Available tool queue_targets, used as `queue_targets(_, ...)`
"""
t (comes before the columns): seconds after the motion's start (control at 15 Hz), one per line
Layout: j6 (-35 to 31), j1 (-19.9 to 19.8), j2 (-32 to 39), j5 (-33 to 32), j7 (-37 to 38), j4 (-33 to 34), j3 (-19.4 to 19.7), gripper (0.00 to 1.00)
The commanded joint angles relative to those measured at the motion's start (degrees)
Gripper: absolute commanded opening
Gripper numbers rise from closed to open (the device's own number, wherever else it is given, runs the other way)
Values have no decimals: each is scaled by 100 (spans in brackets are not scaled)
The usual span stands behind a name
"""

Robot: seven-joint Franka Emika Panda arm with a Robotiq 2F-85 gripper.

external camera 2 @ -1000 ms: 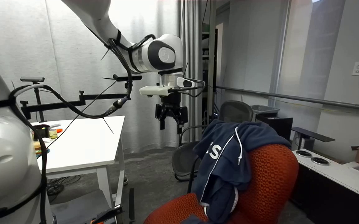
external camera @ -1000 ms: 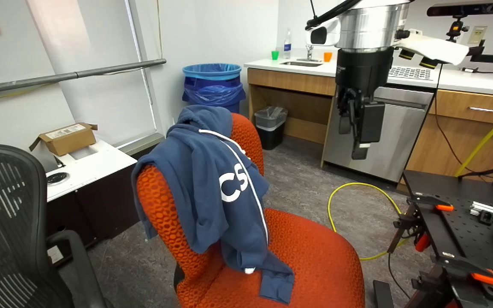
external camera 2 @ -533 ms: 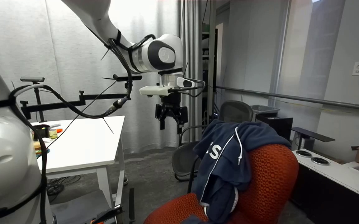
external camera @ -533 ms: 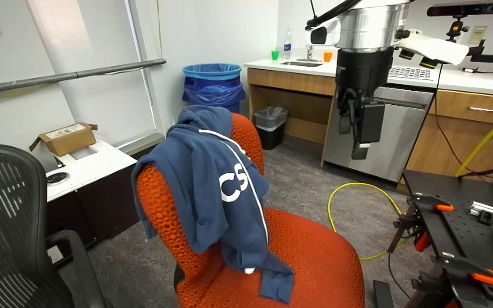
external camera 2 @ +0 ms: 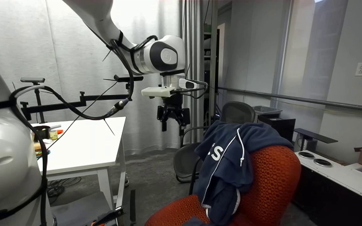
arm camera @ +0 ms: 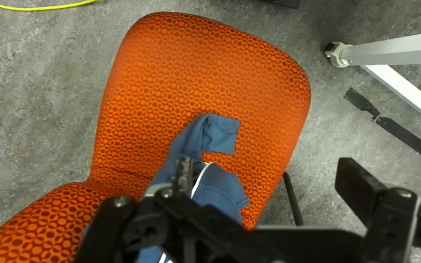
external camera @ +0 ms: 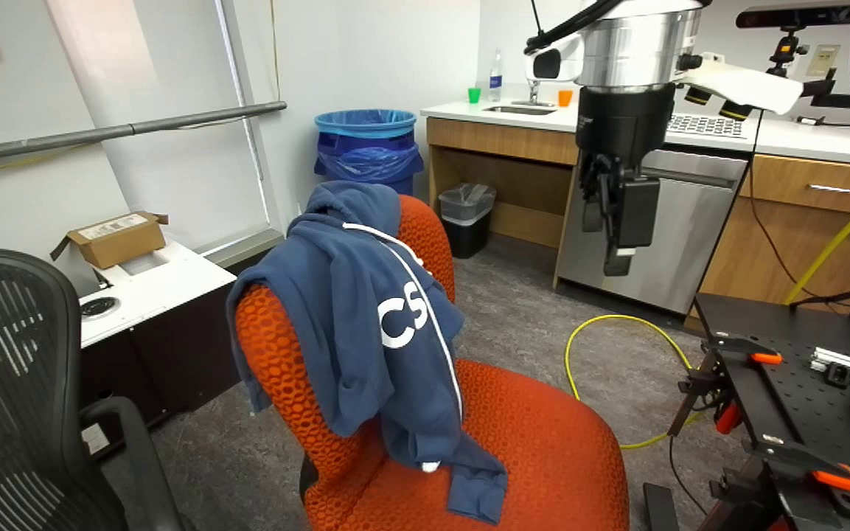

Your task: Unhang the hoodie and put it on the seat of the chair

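The dusty-blue hoodie hangs over the backrest of the orange chair. Its white logo and drawstrings face the seat. One sleeve end lies on the seat of the chair. In an exterior view the hoodie also drapes over the backrest. My gripper is open and empty, pointing down, apart from the hoodie and above the seat's level. In the wrist view the open fingers frame the seat's side edge and floor, and the gripper body hides part of the hoodie. The seat shows beyond.
A black mesh office chair stands beside the orange chair. A black cart with clamps and a white table stand near the robot. A yellow hose lies on the floor. A low white-topped cabinet stands behind the backrest.
My gripper has shifted very slightly toward the backrest and hoodie. The hoodie and chair have not moved, and the fingers remain open.
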State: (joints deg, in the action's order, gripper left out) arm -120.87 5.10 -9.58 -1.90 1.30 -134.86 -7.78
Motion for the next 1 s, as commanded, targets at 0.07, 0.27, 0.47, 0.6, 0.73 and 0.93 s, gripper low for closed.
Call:
queue_targets(0.07, -315, -57, 314, -398, -36, 232, 105, 100)
queue_targets(0.27, -626, -152, 622, -930, -43, 444, 206, 100)
queue_targets(0.47, -997, -236, 1037, -1521, -46, 775, 326, 100)
queue_targets(0.6, -1243, -253, 1337, -1824, -56, 1027, 408, 100)
queue_targets(0.73, -1494, -241, 1640, -2099, -54, 1295, 485, 100)
queue_targets(0.93, -1862, -192, 2087, -2390, -92, 1710, 578, 100)
